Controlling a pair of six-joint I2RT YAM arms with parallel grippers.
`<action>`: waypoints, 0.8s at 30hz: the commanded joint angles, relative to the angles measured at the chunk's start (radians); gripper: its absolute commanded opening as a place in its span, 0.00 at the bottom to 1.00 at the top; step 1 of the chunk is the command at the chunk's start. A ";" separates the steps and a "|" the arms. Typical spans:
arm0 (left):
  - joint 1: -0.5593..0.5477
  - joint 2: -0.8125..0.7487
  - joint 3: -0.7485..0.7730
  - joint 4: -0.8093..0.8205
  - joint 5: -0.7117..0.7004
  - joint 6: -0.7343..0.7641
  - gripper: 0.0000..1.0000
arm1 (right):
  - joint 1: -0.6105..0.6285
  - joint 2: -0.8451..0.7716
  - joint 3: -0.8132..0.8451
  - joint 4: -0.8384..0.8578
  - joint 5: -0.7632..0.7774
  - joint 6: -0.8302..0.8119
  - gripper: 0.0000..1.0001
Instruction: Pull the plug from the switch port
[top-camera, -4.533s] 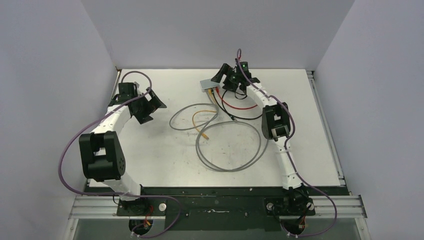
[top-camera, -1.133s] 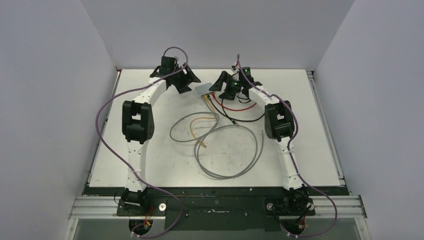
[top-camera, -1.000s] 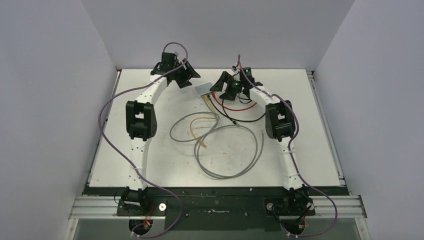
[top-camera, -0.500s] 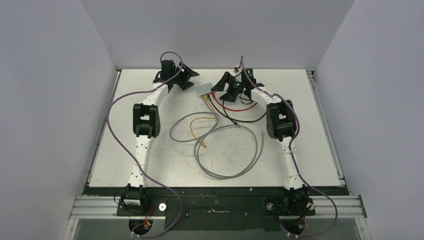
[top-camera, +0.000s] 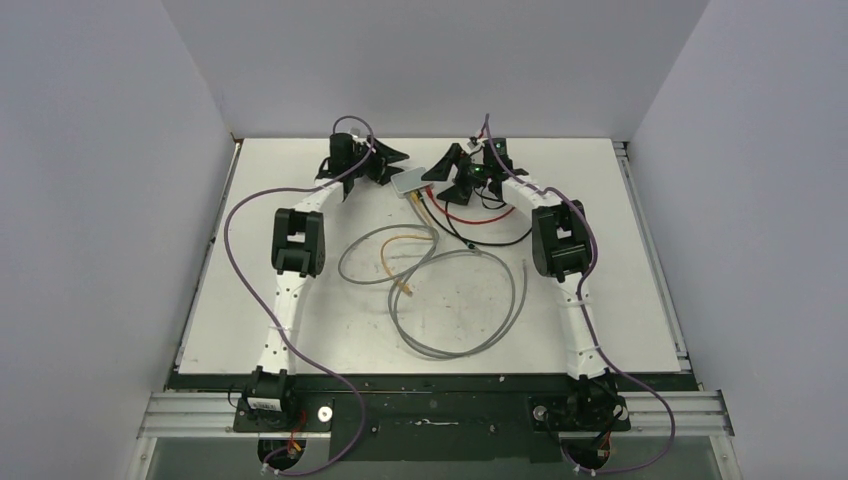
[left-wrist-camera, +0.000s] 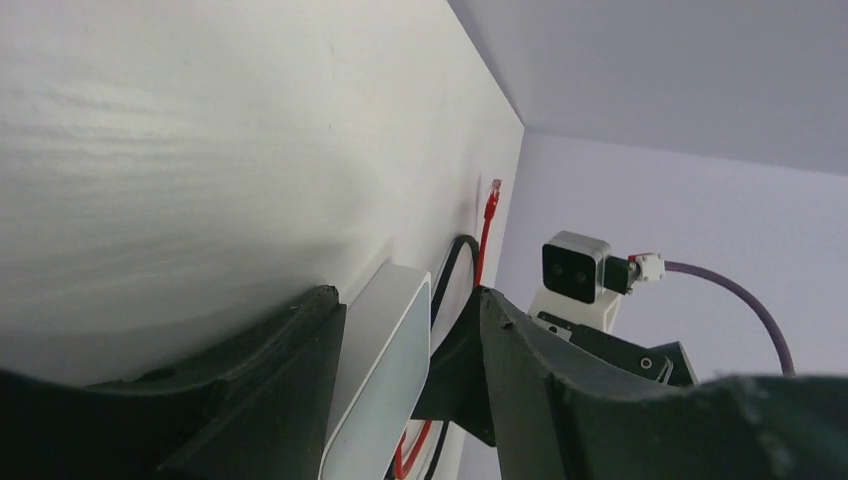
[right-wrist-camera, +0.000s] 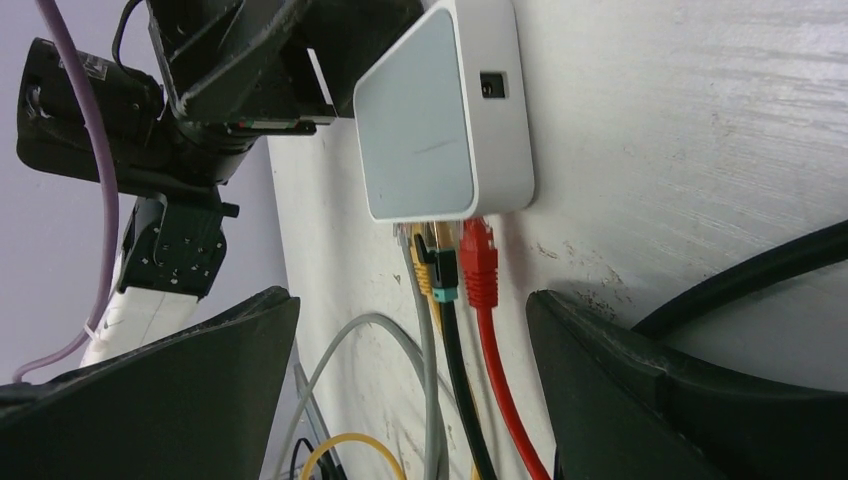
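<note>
The switch (left-wrist-camera: 385, 380) lay at the tabletop's (top-camera: 330, 320) far middle between your left fingers (left-wrist-camera: 260, 400); whether they clenched it could not be told. Your right fingers (right-wrist-camera: 650, 400) stood released, flanking its plugs (right-wrist-camera: 455, 265).

1. Overhead view: bright, even, diffuse light falls from above. The white table (top-camera: 620, 300) is uniformly lit, with only faint, soft shadows beneath the arms, and the picture is sharp throughout.
2. Left wrist view: the left gripper (left-wrist-camera: 405, 300) reads as a dark, soft-edged mass, and the table close to the lens smears into blur.
3. Right wrist view: the switch (right-wrist-camera: 420, 130) is crisp with a mild sheen, while the right gripper (right-wrist-camera: 412, 300) is black and out of focus.
</note>
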 joint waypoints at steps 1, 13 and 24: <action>-0.033 -0.129 -0.109 0.085 0.088 0.030 0.51 | -0.004 0.036 0.007 -0.020 0.006 0.006 0.87; -0.094 -0.424 -0.578 0.201 0.101 0.067 0.42 | -0.005 0.000 -0.011 -0.156 -0.048 -0.086 0.65; -0.136 -0.675 -0.981 0.255 0.048 0.099 0.41 | 0.071 -0.071 -0.069 -0.438 -0.046 -0.355 0.63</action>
